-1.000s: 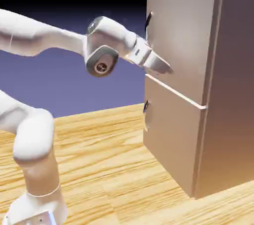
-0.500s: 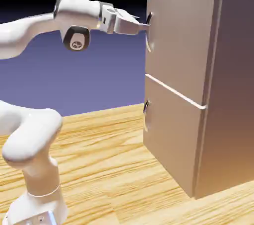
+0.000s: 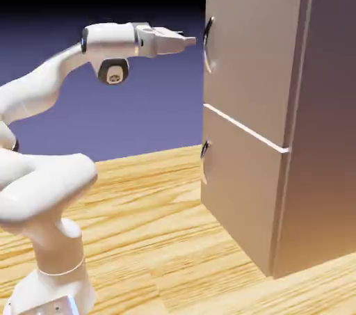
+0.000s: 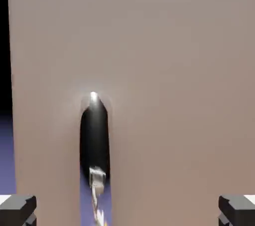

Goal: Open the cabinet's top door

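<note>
The cabinet (image 3: 320, 133) is a tall grey-beige box at the exterior view's right. Its top door (image 3: 250, 56) is flush and closed, with a dark curved vertical handle (image 3: 207, 44) near its left edge. My gripper (image 3: 189, 41) is level with that handle, pointing at it from the left, with a small gap between them. In the hand view the top door (image 4: 164, 70) fills the frame. The dark handle (image 4: 94, 137) stands upright, left of the middle. My gripper (image 4: 127, 215) is open, its grey fingertips (image 4: 17, 209) wide apart at the bottom corners, with nothing held.
Below the top door sits the shorter lower door (image 3: 240, 192) with its own dark handle (image 3: 204, 154). The cabinet stands on a wooden table (image 3: 153, 223). My white arm (image 3: 42, 188) rises at the lower left.
My gripper rose from the lower part of the top door to handle height. It then drew back a little to the left, off the handle. The jaws stayed open.
</note>
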### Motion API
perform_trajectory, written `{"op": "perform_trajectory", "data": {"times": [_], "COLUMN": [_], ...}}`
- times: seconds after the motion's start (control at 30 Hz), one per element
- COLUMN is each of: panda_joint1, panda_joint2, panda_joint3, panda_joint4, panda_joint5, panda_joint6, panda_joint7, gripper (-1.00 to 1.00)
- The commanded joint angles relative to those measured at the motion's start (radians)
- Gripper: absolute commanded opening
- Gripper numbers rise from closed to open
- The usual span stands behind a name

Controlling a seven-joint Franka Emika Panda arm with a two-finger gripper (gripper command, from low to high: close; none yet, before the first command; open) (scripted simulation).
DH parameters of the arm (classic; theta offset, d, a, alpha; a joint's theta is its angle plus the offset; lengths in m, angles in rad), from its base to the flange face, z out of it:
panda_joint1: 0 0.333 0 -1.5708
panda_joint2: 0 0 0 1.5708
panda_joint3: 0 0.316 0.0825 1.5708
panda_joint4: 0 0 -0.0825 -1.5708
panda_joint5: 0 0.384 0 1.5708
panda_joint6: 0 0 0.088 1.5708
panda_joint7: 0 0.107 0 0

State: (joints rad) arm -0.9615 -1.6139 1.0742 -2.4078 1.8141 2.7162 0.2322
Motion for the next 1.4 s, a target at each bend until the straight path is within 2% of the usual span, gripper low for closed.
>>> {"op": "perform_trajectory", "data": {"times": [0.0, 0.2, 0.23, 0.57, 0.73, 0.93, 1.17, 1.37], "panda_joint1": [-0.003, -0.154, -0.154, 0.141, 0.294, 0.395, 0.437, 0.227], "panda_joint2": [-0.003, 0.033, 0.033, -0.026, -0.054, -0.077, -0.077, -0.132], "panda_joint3": [0.003, 0.033, 0.033, -0.157, -0.330, -0.547, -0.801, -0.827], "panda_joint4": [0.001, 0.121, 0.121, -0.198, -0.364, -0.480, -0.542, -0.554], "panda_joint5": [0.006, 0.121, 0.121, 0.286, 0.232, 0.095, -0.092, -0.046], "panda_joint6": [-0.001, -0.012, -0.012, -0.275, -0.438, -0.591, -0.744, -0.971], "panda_joint7": [-0.002, -0.073, -0.073, -0.407, -0.531, -0.617, -0.685, -0.663], "gripper": [0.00, 0.00, -1.00, -1.00, -1.00, -1.00, -1.00, -1.00]}}
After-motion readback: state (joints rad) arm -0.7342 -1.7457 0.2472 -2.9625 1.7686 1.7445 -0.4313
